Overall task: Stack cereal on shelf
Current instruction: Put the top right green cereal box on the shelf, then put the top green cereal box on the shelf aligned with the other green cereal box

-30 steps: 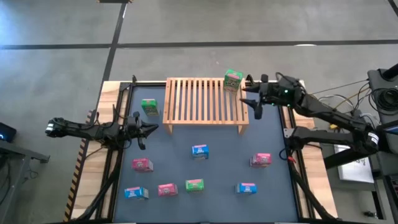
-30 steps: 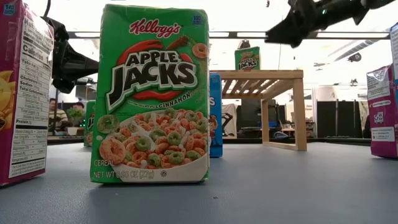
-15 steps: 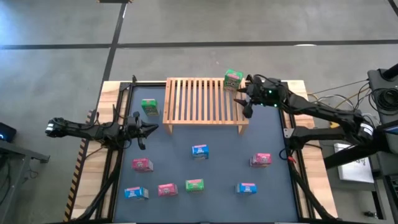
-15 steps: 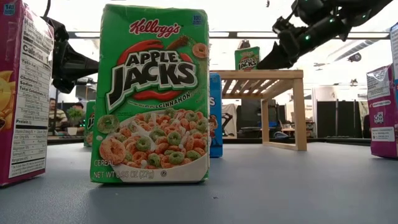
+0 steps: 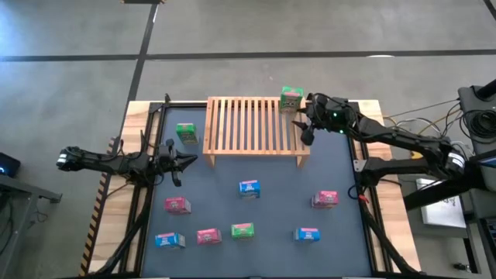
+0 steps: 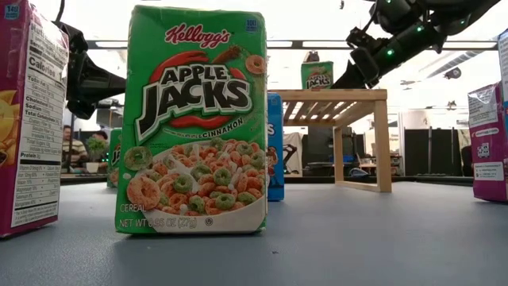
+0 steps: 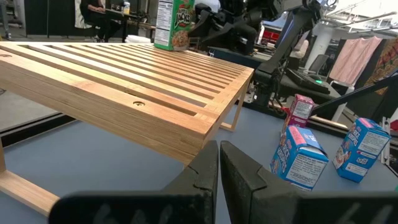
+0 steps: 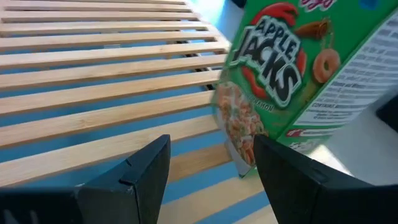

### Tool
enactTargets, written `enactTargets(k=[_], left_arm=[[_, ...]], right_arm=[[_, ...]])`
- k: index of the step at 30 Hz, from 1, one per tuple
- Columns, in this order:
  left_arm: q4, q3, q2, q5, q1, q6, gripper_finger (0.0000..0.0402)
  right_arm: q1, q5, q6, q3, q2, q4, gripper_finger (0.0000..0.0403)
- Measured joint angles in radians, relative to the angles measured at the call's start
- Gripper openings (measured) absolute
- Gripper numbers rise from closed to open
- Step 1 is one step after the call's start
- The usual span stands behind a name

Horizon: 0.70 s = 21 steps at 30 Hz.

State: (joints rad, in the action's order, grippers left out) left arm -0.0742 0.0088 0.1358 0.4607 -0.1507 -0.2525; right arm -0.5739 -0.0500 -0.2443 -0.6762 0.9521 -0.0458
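The wooden slatted shelf (image 5: 252,128) stands at the table's far middle. One green cereal box (image 5: 291,98) stands upright on its far right corner, also seen in the right wrist view (image 8: 286,74). My right gripper (image 5: 302,124) hovers open over the shelf's right end, just near of that box, which fills the view ahead of the fingers (image 8: 211,140). My left gripper (image 5: 184,160) waits shut (image 7: 219,152) over the table left of the shelf. Another green box (image 5: 186,133) stands on the table beside the shelf's left end. My right gripper is open and comes at the green box from the table's right, slanting down. One finger (image 8: 273,162) shows right beside the box's lower corner (image 8: 245,165). Whether it touches the box I cannot tell.
Several boxes stand on the dark table nearer than the shelf: blue (image 5: 249,188), pink (image 5: 177,205), pink (image 5: 325,199), and a near row of blue (image 5: 167,241), pink (image 5: 208,236), green (image 5: 242,230) and blue (image 5: 308,234). Most of the shelf's slats are bare.
My right gripper has moved toward the table's left, in over the shelf's right end and close to the green box standing there. It has stayed open. My left arm has kept still.
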Motion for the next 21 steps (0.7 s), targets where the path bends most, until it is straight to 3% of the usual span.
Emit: enactTargets(k=[6,12,17,21], left_arm=[[0.0,0.0,0.0,0.0,0.0,0.0,0.0001],[0.0,0.0,0.0,0.0,0.0,0.0,0.0001],[0.0,0.0,0.0,0.0,0.0,0.0,0.0001],[0.0,0.0,0.0,0.0,0.0,0.0,0.0001]], right_arm=[[0.0,0.006,0.015,0.0,-0.031,-0.011,0.0219],[0.036,-0.092,0.081,0.001,-0.096,-0.078,0.0219],[0.172,-0.103,0.141,0.043,-0.169,-0.069,0.0219],[0.33,-0.007,0.175,0.097,-0.217,0.0,0.0219]])
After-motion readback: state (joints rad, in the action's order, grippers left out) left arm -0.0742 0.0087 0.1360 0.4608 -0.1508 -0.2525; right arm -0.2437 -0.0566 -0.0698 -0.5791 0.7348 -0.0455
